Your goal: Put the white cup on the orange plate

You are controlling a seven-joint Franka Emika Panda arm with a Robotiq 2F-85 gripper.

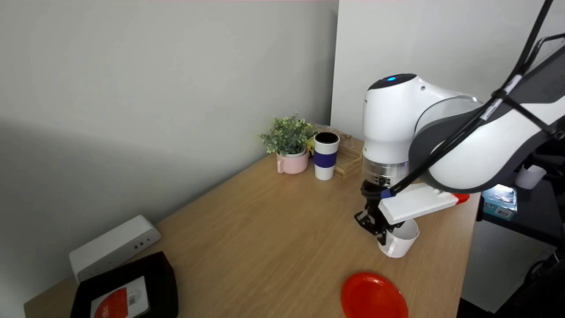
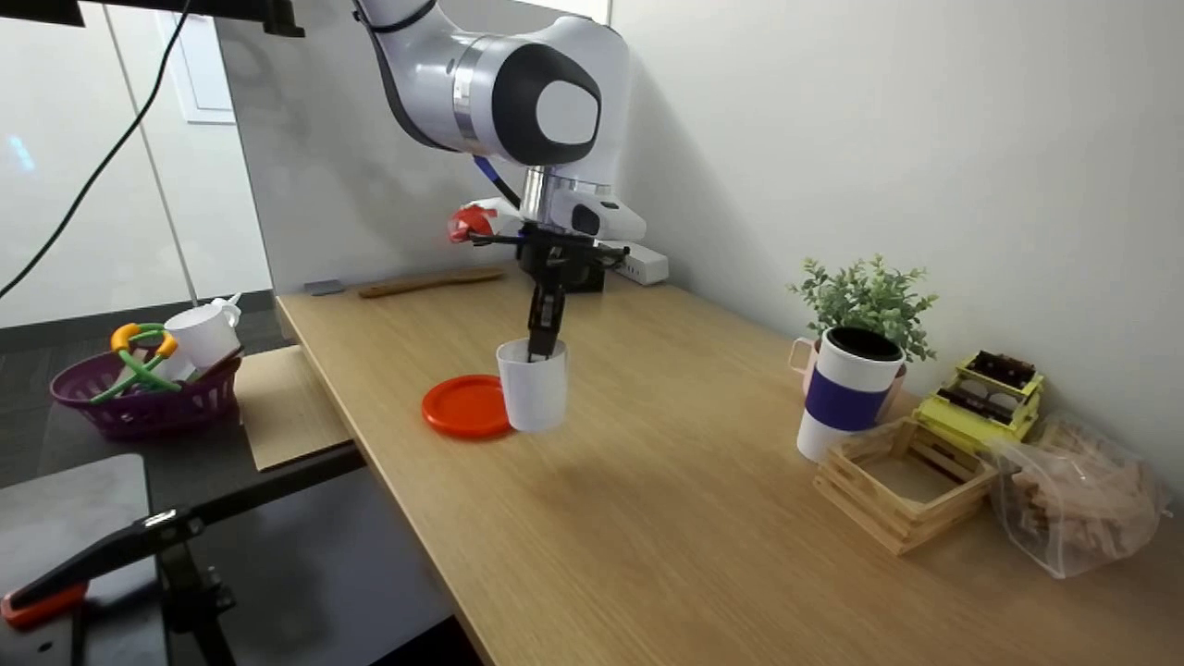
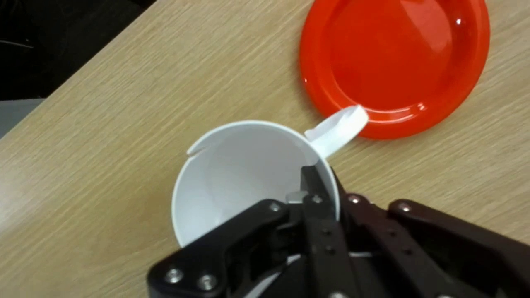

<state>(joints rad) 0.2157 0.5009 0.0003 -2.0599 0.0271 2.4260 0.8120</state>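
Observation:
The white cup is upright to slightly tilted in both exterior views [image 1: 404,243] [image 2: 534,396] and in the wrist view [image 3: 244,174]. My gripper [image 3: 325,182] is shut on the cup's wall near the handle, one finger inside and one outside. The gripper also shows in both exterior views [image 1: 385,234] [image 2: 544,338]. The cup appears held a little above the table, with a soft shadow below it. The orange plate lies flat beside it, in both exterior views [image 1: 374,295] [image 2: 462,405] and in the wrist view [image 3: 389,54]. In the wrist view the handle points toward the plate and overlaps its rim.
A tall white cup with a blue band [image 1: 325,157], a plant in a pink mug [image 1: 292,159] and a wooden crate [image 2: 906,481] stand along the wall. A black tray [image 1: 165,278] and a white power strip [image 1: 114,247] lie further along. The table edge [image 2: 398,513] runs near the plate.

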